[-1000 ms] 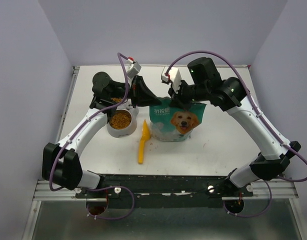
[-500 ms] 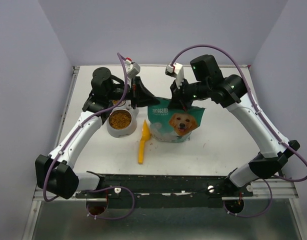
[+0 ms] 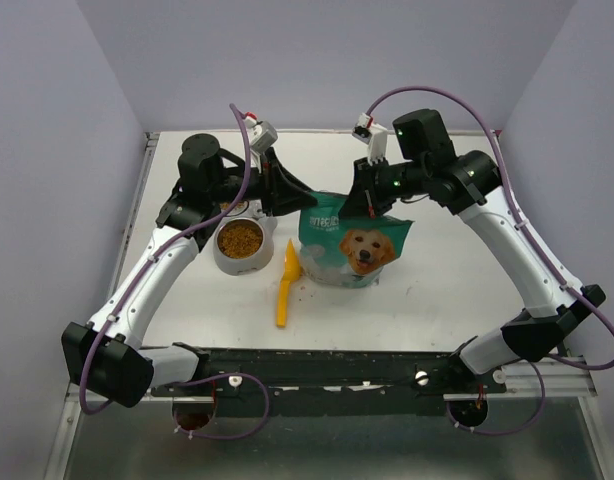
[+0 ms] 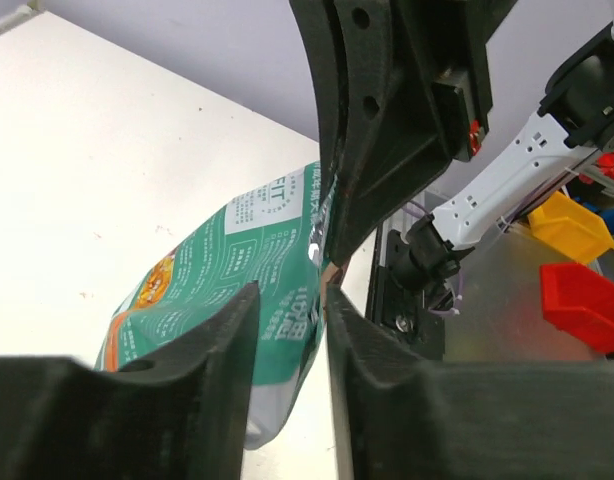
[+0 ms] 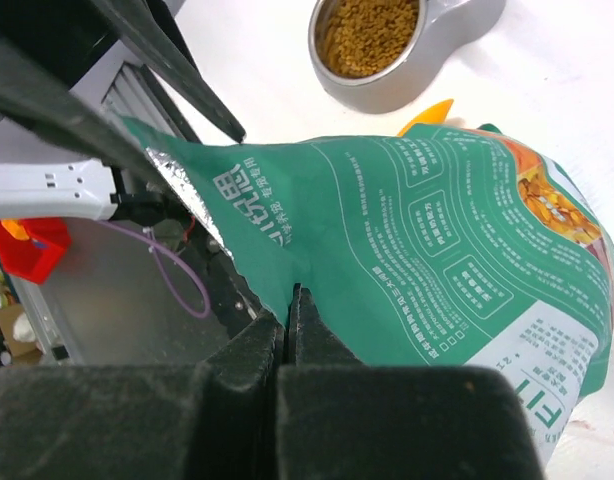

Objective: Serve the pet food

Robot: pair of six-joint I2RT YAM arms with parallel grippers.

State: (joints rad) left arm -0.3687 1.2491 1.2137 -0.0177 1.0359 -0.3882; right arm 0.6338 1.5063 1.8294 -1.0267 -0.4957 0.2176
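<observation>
Right gripper (image 5: 287, 305) clamped shut on bag (image 5: 407, 230) top edge. Left gripper (image 4: 324, 300) slightly parted at the same edge. Kibble (image 3: 241, 239) fills bowl (image 3: 237, 267).

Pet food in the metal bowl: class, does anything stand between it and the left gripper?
Nothing visible does. The pet food lies uncovered in the bowl. The left gripper, jaws apart, sits at the top edge of the bag, close beside the bowl. The right gripper pinches that same edge, farther from the bowl.
</observation>
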